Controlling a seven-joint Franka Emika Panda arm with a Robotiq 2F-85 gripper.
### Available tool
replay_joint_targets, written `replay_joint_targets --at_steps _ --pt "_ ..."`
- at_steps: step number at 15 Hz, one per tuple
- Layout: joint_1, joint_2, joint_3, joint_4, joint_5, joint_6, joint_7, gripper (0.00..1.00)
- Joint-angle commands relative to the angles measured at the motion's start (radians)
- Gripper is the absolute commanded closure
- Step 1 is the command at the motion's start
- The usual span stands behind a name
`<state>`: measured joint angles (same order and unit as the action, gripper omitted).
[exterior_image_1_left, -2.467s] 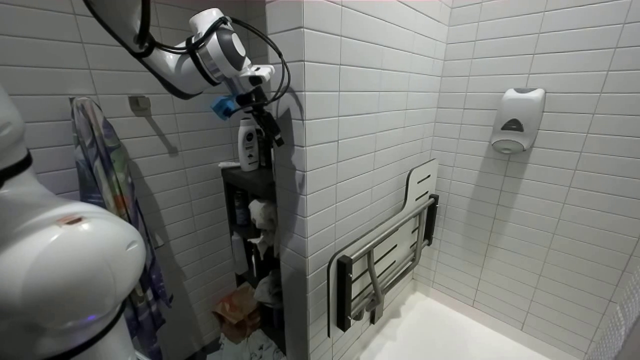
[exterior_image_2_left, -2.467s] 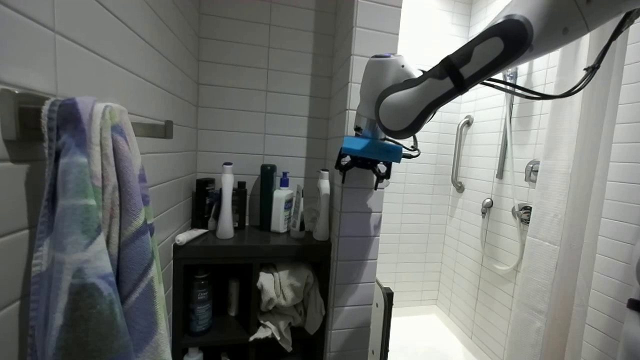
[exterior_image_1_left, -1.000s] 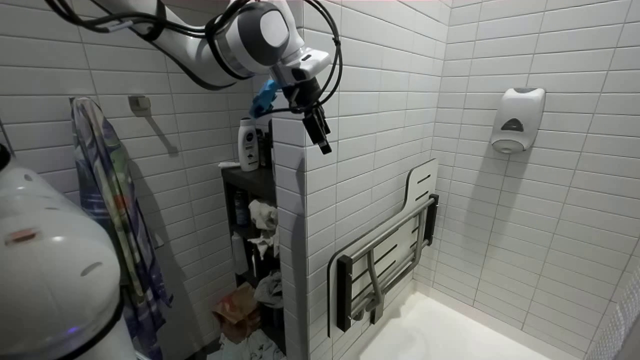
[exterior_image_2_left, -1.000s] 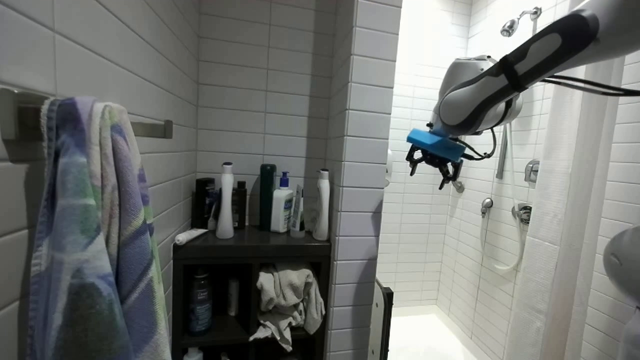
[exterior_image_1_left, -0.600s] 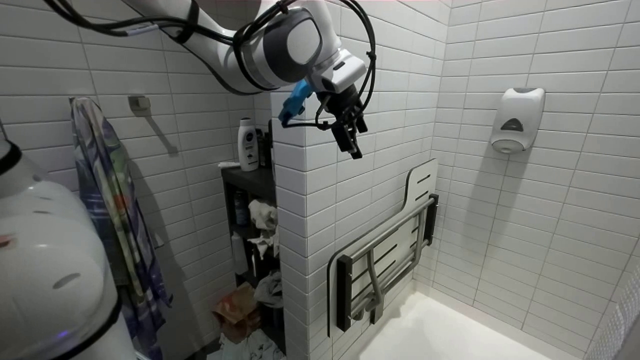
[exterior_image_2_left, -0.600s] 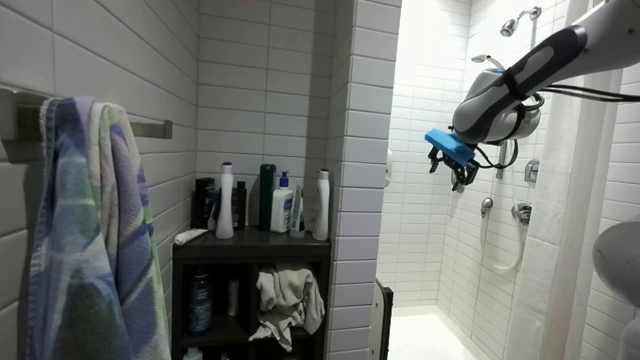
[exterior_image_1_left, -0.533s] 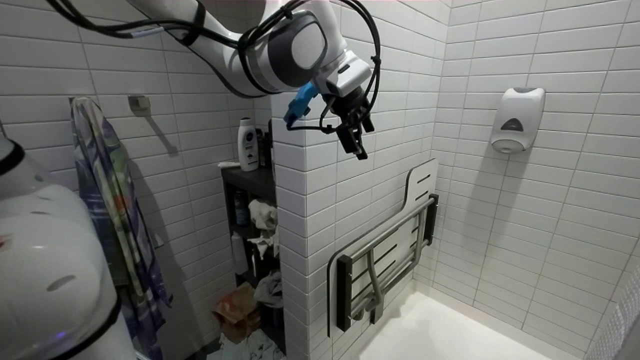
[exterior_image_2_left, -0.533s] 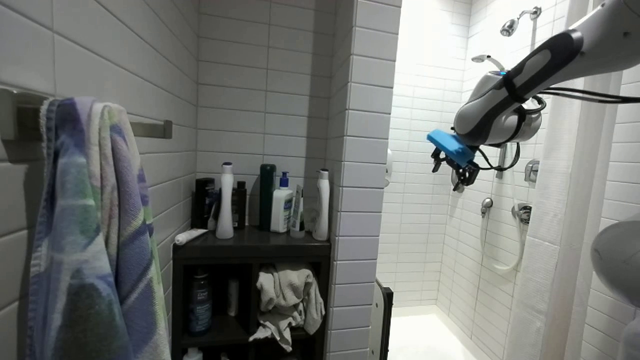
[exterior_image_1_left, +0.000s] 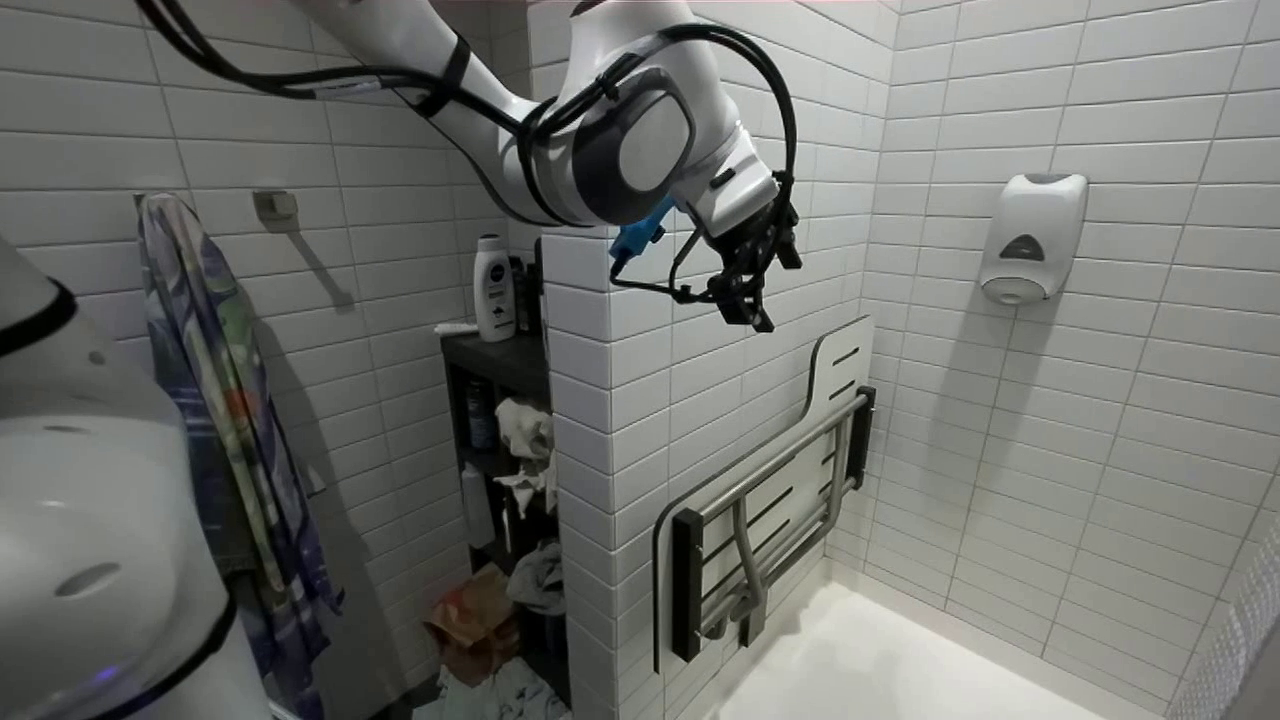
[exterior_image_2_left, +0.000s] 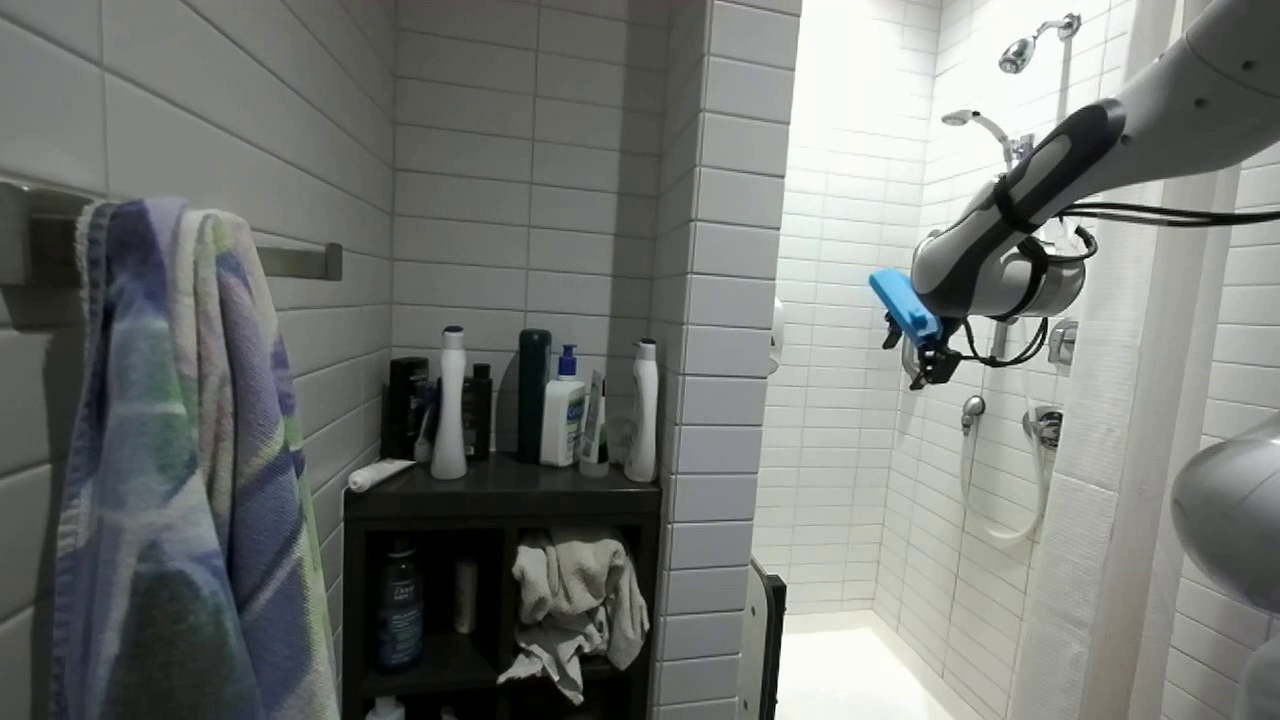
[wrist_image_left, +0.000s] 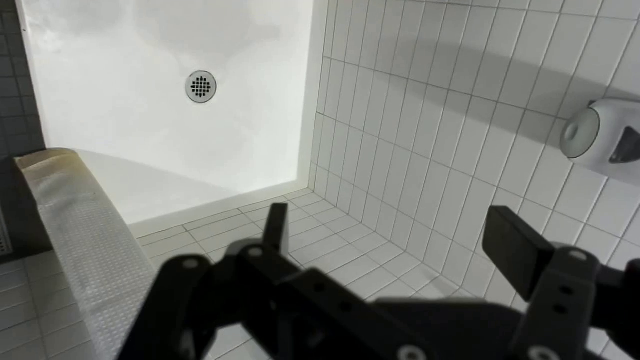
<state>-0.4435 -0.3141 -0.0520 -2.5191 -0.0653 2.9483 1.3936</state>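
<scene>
Gaping blocky gripper (wrist_image_left: 390, 235) amid tiled walls (wrist_image_left: 400, 130)

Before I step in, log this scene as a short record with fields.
Grasp: hand open, holding nothing
Below hand, in an exterior view: folded seat
Mounted: white dispenser on tiled wall
Underfoot: white shower floor with round drain
Storage: dark shelf topped with upright bottles, one white tube lying down
Hanging: multicoloured towel over metal bar; white shower curtain
</scene>
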Motion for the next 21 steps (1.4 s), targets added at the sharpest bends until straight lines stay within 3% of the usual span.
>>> replay_joint_targets --at_steps 1,5,11,15,21 --pt "0.001 -0.001 0.001 0.0 0.0 0.0 0.0 0.0" --pt "-0.055 0.02 0.014 0.007 -0.01 0.055 0.07 0.0" --pt "-0.102 0.051 -0.083 0.014 0.056 0.143 0.1 0.0" --pt "-0.144 0.077 -0.14 0.037 0.088 0.144 0.127 0.0" --pt "-0.238 0.124 -0.145 0.112 0.102 0.098 0.271 0.0"
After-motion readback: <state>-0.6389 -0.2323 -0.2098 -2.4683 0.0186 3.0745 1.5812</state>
